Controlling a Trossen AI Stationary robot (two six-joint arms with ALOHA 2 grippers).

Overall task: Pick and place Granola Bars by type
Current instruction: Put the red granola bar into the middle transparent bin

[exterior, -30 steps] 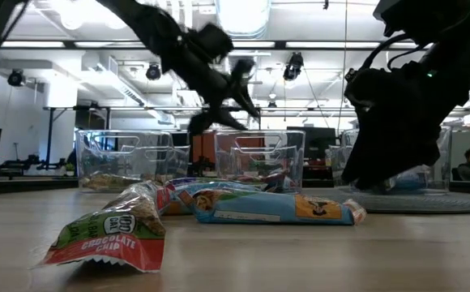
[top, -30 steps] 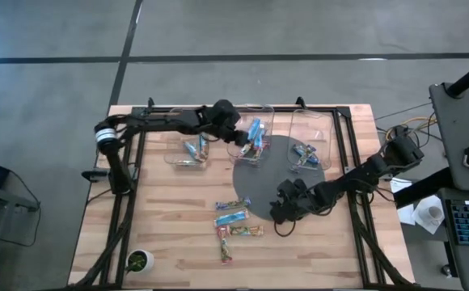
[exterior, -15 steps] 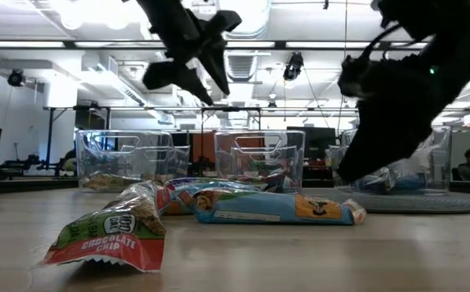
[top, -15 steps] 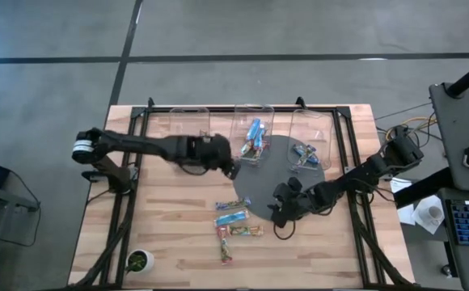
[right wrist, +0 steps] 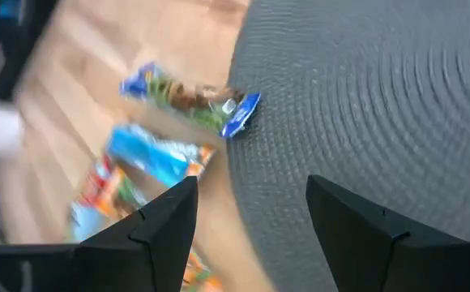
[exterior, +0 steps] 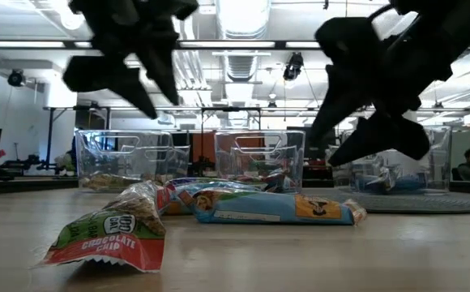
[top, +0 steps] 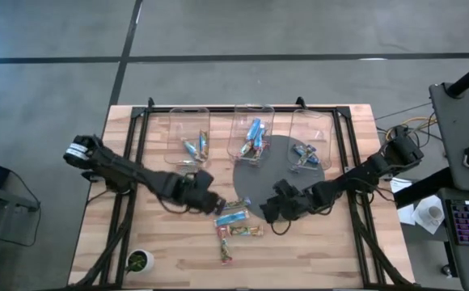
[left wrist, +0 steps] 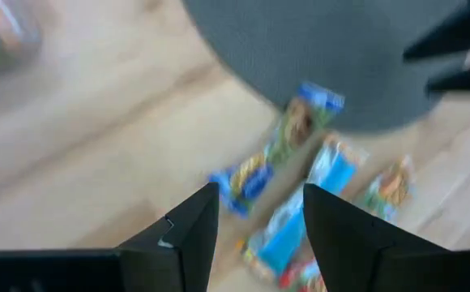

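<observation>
Several loose granola bars lie flat on the wood near the table's near edge: a green-blue one (top: 233, 204) at the mat's rim, a blue one (top: 231, 218), an orange-green one (top: 244, 231) and a red one (top: 225, 247). In the low view the red bar (exterior: 109, 231) lies nearest and the blue bar (exterior: 275, 207) behind it. My left gripper (top: 217, 205) hovers open just left of the bars, which show past its fingers (left wrist: 259, 219). My right gripper (top: 264, 212) is open just right of them, over the mat's edge (right wrist: 251, 203).
Three clear bins stand in a row at the far side: left (top: 190, 137), middle (top: 253, 133), right (top: 311, 137), each with bars inside. A round grey mat (top: 283, 170) lies in front of them. A small white pot with a green plant (top: 140, 260) stands at the near-left corner.
My left gripper has swung from over the middle bin toward the near edge and come down beside the loose bars. My right gripper has shifted a little toward the table's left, closer to the same bars. The bars have not moved.
</observation>
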